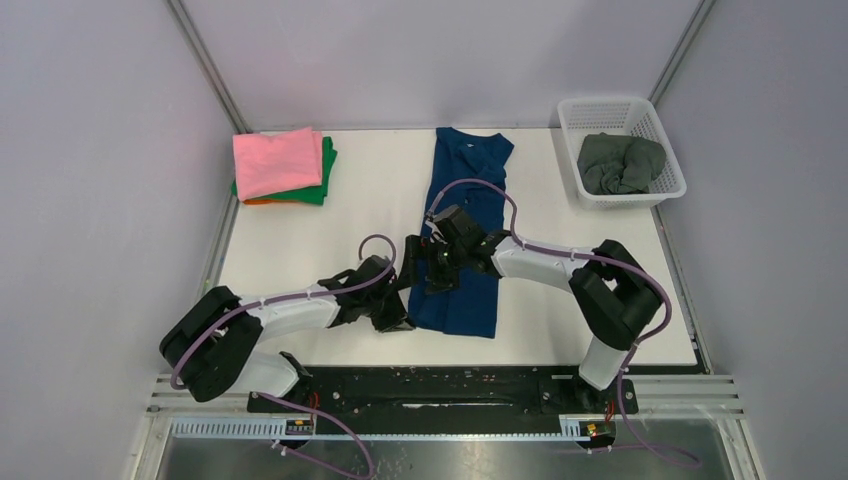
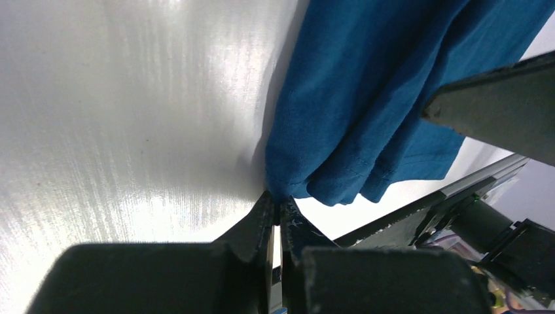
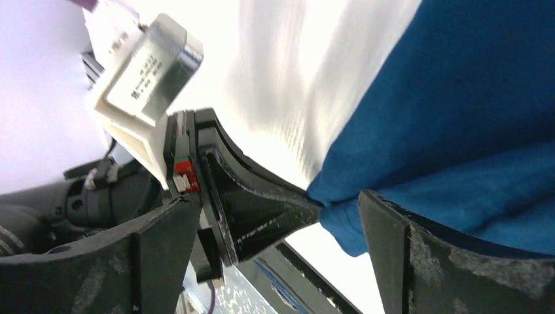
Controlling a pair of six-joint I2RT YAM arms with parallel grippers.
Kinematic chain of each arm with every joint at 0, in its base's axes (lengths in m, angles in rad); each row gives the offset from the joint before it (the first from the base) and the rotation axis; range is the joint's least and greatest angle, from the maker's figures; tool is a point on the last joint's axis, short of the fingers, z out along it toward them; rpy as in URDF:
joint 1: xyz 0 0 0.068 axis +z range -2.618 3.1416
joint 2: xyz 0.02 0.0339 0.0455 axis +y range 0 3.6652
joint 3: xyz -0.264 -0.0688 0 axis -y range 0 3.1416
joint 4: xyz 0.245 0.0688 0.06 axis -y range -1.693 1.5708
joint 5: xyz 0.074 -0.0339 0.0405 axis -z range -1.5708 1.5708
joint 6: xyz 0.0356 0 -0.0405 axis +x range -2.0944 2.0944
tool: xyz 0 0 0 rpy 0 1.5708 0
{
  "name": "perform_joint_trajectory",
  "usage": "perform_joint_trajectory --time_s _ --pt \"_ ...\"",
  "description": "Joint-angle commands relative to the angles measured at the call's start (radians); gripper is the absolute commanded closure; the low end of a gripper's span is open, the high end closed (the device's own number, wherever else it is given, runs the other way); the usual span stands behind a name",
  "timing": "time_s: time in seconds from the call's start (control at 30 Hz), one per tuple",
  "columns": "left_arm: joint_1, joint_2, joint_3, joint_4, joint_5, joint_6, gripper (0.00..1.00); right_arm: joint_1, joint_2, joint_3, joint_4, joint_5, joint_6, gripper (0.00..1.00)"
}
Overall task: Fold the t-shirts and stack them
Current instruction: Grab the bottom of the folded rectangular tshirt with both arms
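The navy blue t-shirt [image 1: 468,230] lies as a long narrow strip down the middle of the table; its chest print is hidden. My left gripper [image 1: 397,316] is shut on the shirt's near left corner [image 2: 288,183], low by the table. My right gripper [image 1: 438,270] is open over the shirt's left edge, just beyond the left gripper. In the right wrist view the jaws [image 3: 278,204] stand wide apart around the pinched corner [image 3: 340,222]. A folded pink shirt [image 1: 277,161] tops a green one [image 1: 325,185] and an orange one [image 1: 262,201] at the back left.
A white mesh basket [image 1: 663,190] at the back right holds a crumpled dark grey-green shirt [image 1: 620,163]. The white table [image 1: 350,230] ends at a black rail [image 1: 430,385] in front. Grey walls close in both sides and the back.
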Motion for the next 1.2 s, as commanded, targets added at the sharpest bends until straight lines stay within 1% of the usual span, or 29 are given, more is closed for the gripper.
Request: perform_joint_trajectory --time_s 0.0,0.1,0.2,0.3,0.4,0.5,0.6,0.7,0.93,1.17 --pt "-0.030 0.018 -0.040 0.031 -0.059 0.052 1.00 0.033 0.088 0.014 0.209 0.047 0.105 0.01" --pt "-0.032 0.010 -0.059 0.040 -0.061 0.035 1.00 0.031 0.083 0.012 0.200 0.066 0.087 0.01" --pt "-0.031 0.002 -0.077 0.055 -0.059 0.025 1.00 0.031 0.032 0.039 0.067 0.132 -0.023 0.01" --pt "-0.032 -0.007 -0.084 0.055 -0.068 0.017 1.00 0.031 -0.038 0.051 -0.098 0.250 -0.149 0.01" --pt "-0.031 -0.015 -0.089 0.057 -0.075 0.013 1.00 0.031 -0.094 0.051 -0.202 0.354 -0.227 0.00" --pt "-0.031 -0.021 -0.093 0.058 -0.076 0.012 1.00 0.032 -0.124 0.040 -0.267 0.408 -0.253 0.01" --pt "-0.031 -0.020 -0.096 0.062 -0.078 0.009 1.00 0.033 -0.125 0.035 -0.286 0.442 -0.245 0.01" --pt "-0.032 -0.021 -0.099 0.066 -0.078 0.008 1.00 0.040 -0.109 0.048 -0.273 0.453 -0.222 0.01" --pt "-0.032 -0.034 -0.106 0.066 -0.079 0.004 1.00 0.117 0.040 0.193 -0.382 0.594 -0.223 0.02" --pt "-0.031 -0.045 -0.116 0.080 -0.075 0.001 1.00 0.151 0.138 0.252 -0.431 0.649 -0.224 0.02"
